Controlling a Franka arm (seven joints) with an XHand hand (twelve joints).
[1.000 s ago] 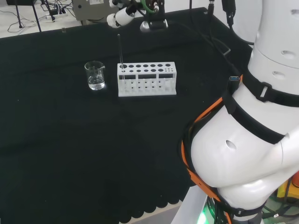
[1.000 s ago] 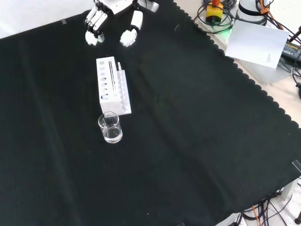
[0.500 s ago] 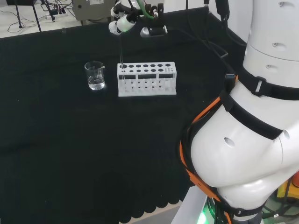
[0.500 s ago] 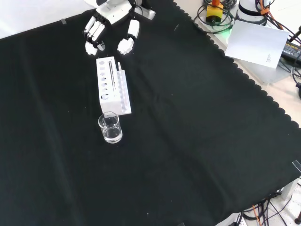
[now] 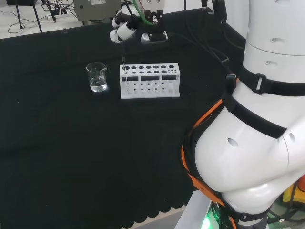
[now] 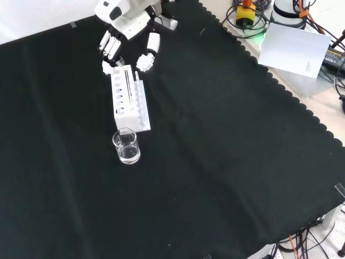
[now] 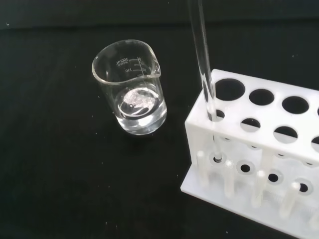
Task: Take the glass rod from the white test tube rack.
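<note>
The glass rod (image 7: 205,84) stands upright in a corner hole of the white test tube rack (image 6: 128,98), at the rack's end nearest the beaker (image 7: 131,89) in the wrist view. In that view its lower end passes down through the top plate and sits in a small hole of the lower shelf. The rack rests on the black cloth of the counter (image 6: 226,156), and the beaker stands just beside it, apart from it, with a little clear liquid at its bottom.

In the front view the hand (image 6: 129,46) hangs just above the rack's far end, its fingers (image 6: 110,47) on one side and its thumb (image 6: 146,56) on the other, spread with a gap between them and curled round nothing. In the head view the fingertips sit at the top of the rod; whether they touch it cannot be told from here.

Compared with a second ago, the hand has come down and closer to the rack: in the front view it was then well clear of the rack's far end, near the cloth's edge, and half a second ago it was partway. In the head view it has moved down to lie over the rod's top. The rod, rack and beaker have kept their places.
</note>
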